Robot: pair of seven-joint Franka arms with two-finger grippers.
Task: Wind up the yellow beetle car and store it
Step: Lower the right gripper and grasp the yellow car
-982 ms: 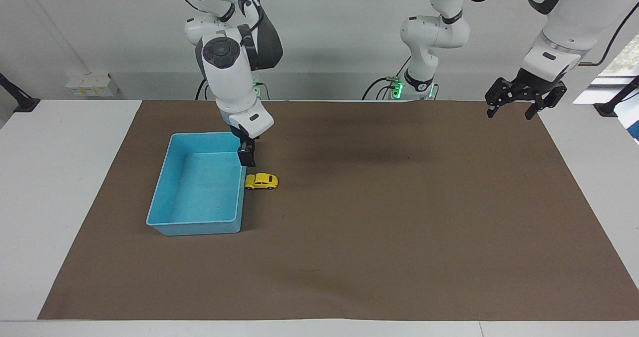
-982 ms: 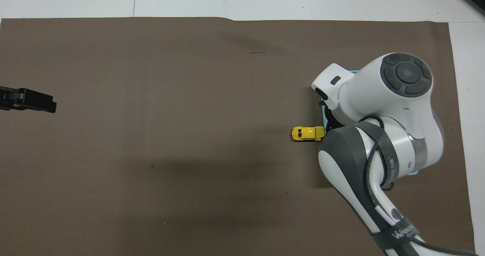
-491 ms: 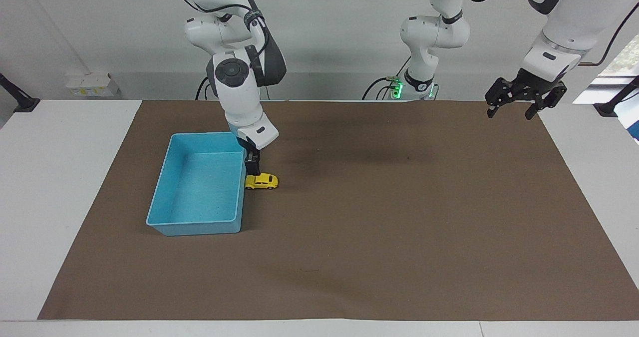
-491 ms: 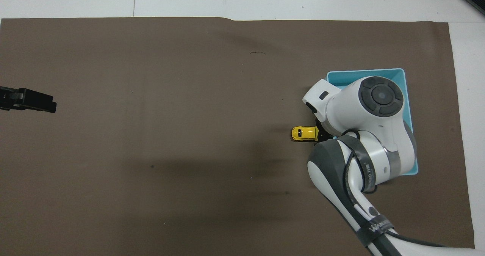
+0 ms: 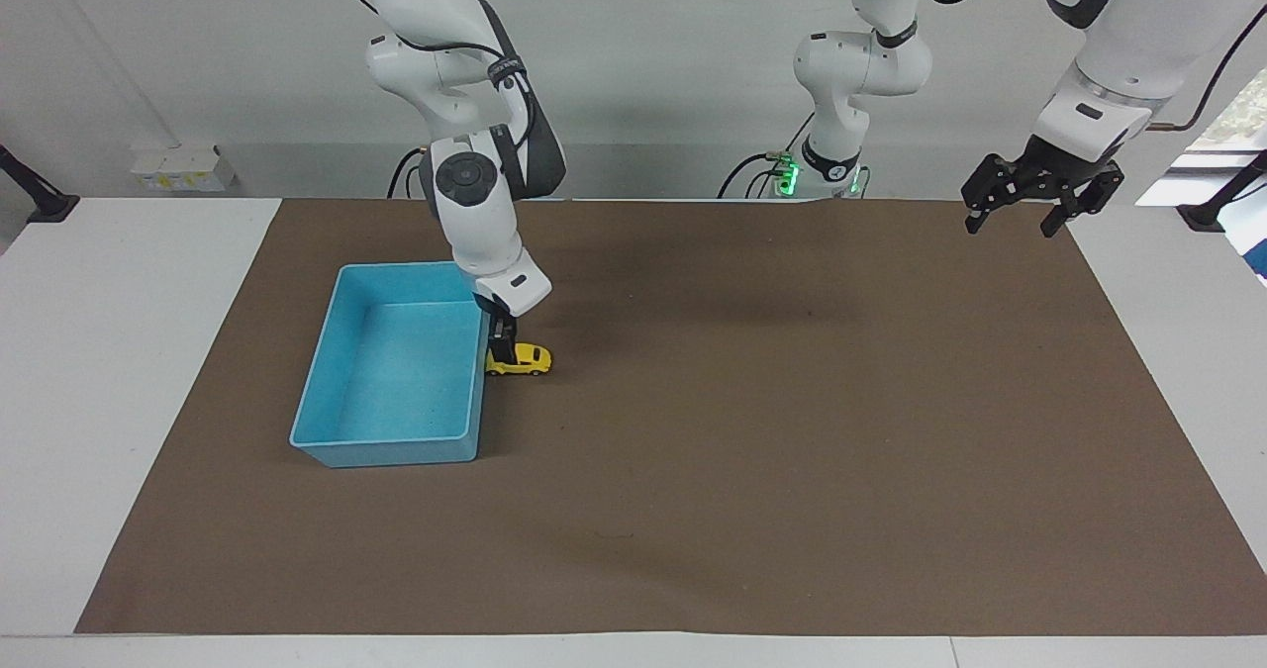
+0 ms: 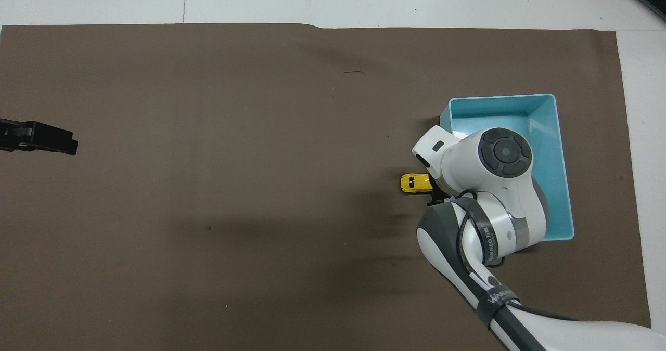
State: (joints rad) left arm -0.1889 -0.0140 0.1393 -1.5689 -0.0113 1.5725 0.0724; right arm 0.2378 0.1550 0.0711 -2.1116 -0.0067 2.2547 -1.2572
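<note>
The yellow beetle car [image 5: 524,358] [image 6: 414,183] stands on the brown mat, right beside the blue bin [image 5: 396,442] [image 6: 499,98] on the side toward the left arm's end of the table. My right gripper [image 5: 503,339] points straight down over the car's bin-side end, open, its fingers still above roof level. From overhead the wrist hides that end of the car, and one dark fingertip [image 6: 435,200] shows beside it. My left gripper [image 5: 1020,219] [image 6: 66,143] waits open in the air over the mat's edge at its own end.
The bin is empty, and its wall stands close against the car and the right gripper. The brown mat [image 5: 752,450] covers most of the white table. A small dark scuff [image 6: 354,72] marks it far from the robots.
The right gripper has come down from above the bin's rim and shifted slightly over the car's end. Car, bin and left arm have not moved.
</note>
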